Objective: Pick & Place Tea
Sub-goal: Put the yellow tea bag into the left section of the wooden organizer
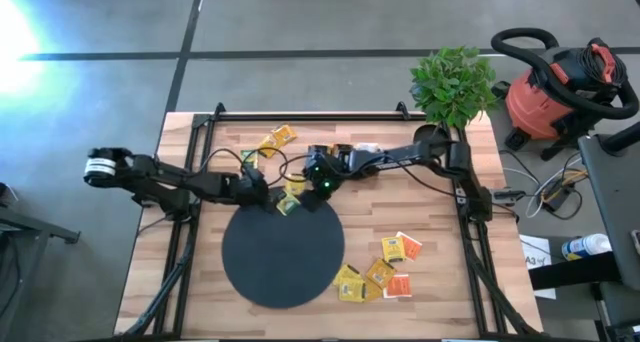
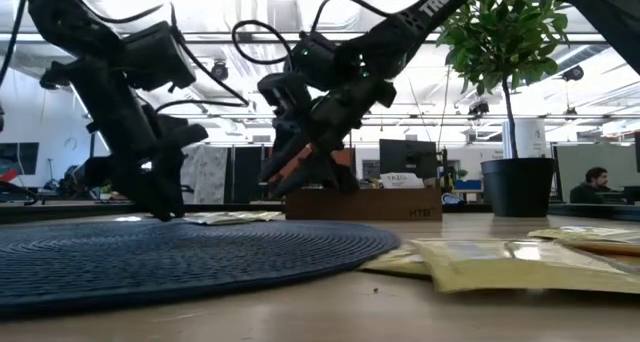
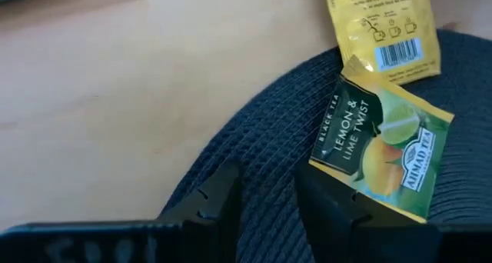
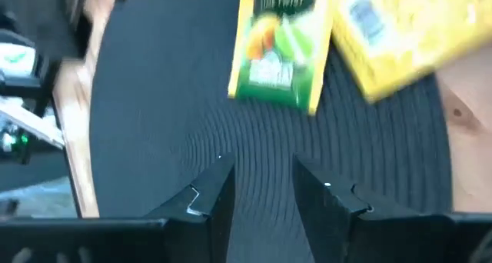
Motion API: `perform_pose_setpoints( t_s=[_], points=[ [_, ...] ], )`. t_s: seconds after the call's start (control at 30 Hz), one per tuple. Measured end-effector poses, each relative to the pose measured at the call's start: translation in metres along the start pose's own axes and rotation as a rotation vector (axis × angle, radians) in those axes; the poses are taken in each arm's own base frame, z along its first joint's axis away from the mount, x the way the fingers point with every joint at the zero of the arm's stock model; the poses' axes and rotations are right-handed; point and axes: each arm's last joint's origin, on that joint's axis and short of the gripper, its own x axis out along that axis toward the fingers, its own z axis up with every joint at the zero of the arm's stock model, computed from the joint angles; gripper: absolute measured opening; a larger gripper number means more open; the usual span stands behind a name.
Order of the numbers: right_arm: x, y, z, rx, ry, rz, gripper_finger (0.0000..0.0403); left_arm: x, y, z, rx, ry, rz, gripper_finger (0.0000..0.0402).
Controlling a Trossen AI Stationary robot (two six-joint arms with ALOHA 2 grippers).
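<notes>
The black disc lies on the wooden table. Two tea sachets rest on its far edge: a green-and-yellow one flat on the disc, and a yellow one lying half on the disc and half on the wood. My left gripper is open and low over the disc's far-left rim, with the green sachet just beside one finger. My right gripper is open above the disc, on the other side of the same two sachets. More sachets lie at the far side and in a cluster at the near right.
A potted plant stands at the table's far-right corner. Black frame rails run along the left, right and far edges. A brown box shows behind the disc in the low view. A red vacuum sits off the table.
</notes>
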Motion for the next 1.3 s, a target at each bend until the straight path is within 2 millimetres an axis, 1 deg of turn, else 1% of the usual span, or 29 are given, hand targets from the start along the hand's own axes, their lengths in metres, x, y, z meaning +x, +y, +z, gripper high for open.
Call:
perform_pose_setpoints(
  t_s=[0.27,0.53,0.73,1.0,1.3],
  points=[
    [0.015,-0.010,0.000,0.090,-0.001,-0.002,0.0131,0.000,-0.005,0.001,0.024,0.023,-0.057,0.0121],
    [0.015,-0.009,0.001,0.083,-0.014,0.010,0.0128,-0.001,-0.009,0.003,0.015,0.003,-0.105,0.0121],
    [0.019,-0.013,0.000,0.093,-0.006,-0.001,0.0128,-0.002,-0.015,0.006,0.016,-0.011,-0.177,0.0121],
    [0.020,-0.013,-0.001,0.094,-0.003,-0.003,0.0125,-0.002,-0.010,-0.001,0.046,0.052,-0.120,0.0121],
    [0.020,-0.014,-0.001,0.064,-0.011,-0.014,0.0125,-0.003,-0.018,-0.004,0.043,0.036,-0.183,0.0121]
  ],
)
